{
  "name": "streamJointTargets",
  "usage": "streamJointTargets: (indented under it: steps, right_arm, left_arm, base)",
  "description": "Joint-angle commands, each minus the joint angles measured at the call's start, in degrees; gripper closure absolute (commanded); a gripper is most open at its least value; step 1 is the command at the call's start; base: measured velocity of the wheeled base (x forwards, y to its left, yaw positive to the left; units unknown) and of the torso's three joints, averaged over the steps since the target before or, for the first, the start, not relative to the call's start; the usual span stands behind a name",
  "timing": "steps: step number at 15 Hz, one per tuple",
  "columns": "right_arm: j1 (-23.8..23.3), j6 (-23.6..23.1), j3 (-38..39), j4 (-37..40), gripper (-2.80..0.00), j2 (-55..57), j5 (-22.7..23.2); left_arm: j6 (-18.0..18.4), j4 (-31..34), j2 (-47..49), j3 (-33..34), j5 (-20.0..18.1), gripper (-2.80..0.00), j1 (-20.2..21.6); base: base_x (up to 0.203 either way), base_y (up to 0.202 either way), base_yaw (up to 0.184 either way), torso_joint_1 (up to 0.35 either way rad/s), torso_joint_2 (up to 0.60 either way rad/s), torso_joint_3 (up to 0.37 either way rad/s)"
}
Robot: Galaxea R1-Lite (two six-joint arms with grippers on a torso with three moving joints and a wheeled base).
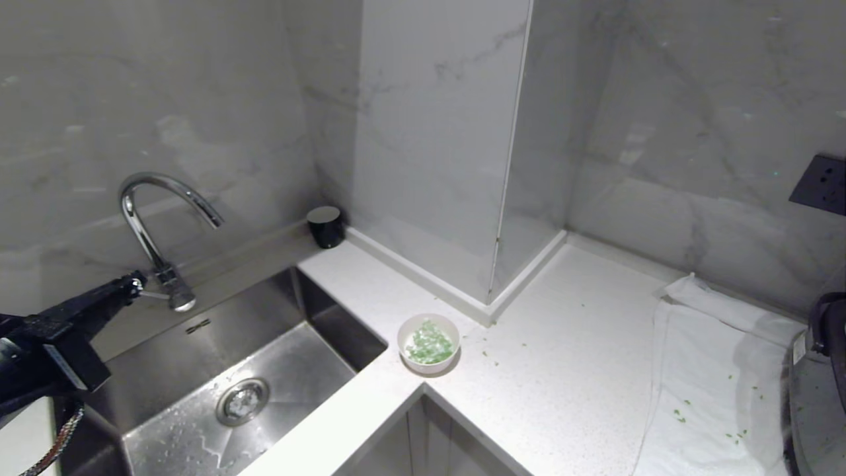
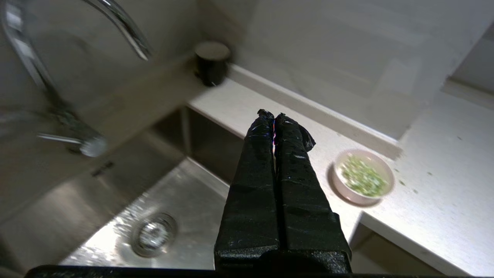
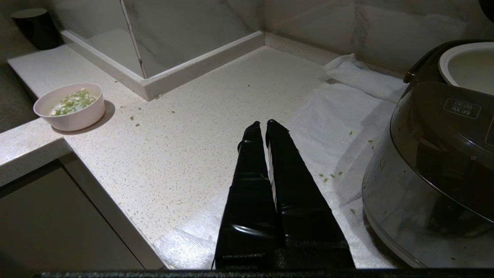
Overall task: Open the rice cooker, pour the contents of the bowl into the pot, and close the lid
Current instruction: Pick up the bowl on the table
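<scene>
The small pale pink bowl (image 1: 428,344) stands on the white counter near the sink's corner and holds the chopped green contents (image 1: 429,345). My left gripper (image 1: 135,285) hangs shut and empty over the sink, well left of the bowl (image 2: 362,177). In the left wrist view the left gripper (image 2: 273,115) has its fingers pressed together. My right gripper (image 3: 261,123) is shut and empty above the towel. It sits between the bowl (image 3: 71,106) and the dark rice cooker (image 3: 436,154). The pot's pale rim (image 3: 444,63) shows at the cooker's top. I cannot make out the lid.
A chrome faucet (image 1: 158,231) arches over the steel sink (image 1: 310,311). A black cup (image 1: 325,226) stands at the back corner. A white towel (image 1: 714,370) lies under the cooker (image 1: 816,396). Green bits are scattered on the counter. A tiled pillar juts out behind the bowl.
</scene>
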Motion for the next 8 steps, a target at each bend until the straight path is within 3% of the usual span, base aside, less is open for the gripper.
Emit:
streamJointTargets:
  steps: [1, 4, 8]
  right_arm:
    - [0.01, -0.05, 0.01, 0.0, 0.0, 0.0, 0.01]
    - [0.01, -0.05, 0.01, 0.0, 0.0, 0.0, 0.01]
    - [0.01, -0.05, 0.01, 0.0, 0.0, 0.0, 0.01]
  left_arm:
    - [2.2, 1.09, -12.45, 2.33, 0.92, 0.0, 5.51]
    - [3.67, 4.38, -23.83, 5.05, 1.17, 0.0, 10.44]
    - [4.98, 13.65, -39.33, 8.24, -0.34, 0.0, 10.93]
  base:
    - [0.0, 0.0, 0.0, 0.0, 0.0, 0.0]
    - [0.0, 0.0, 0.0, 0.0, 0.0, 0.0]
    - [0.0, 0.0, 0.0, 0.0, 0.0, 0.0]
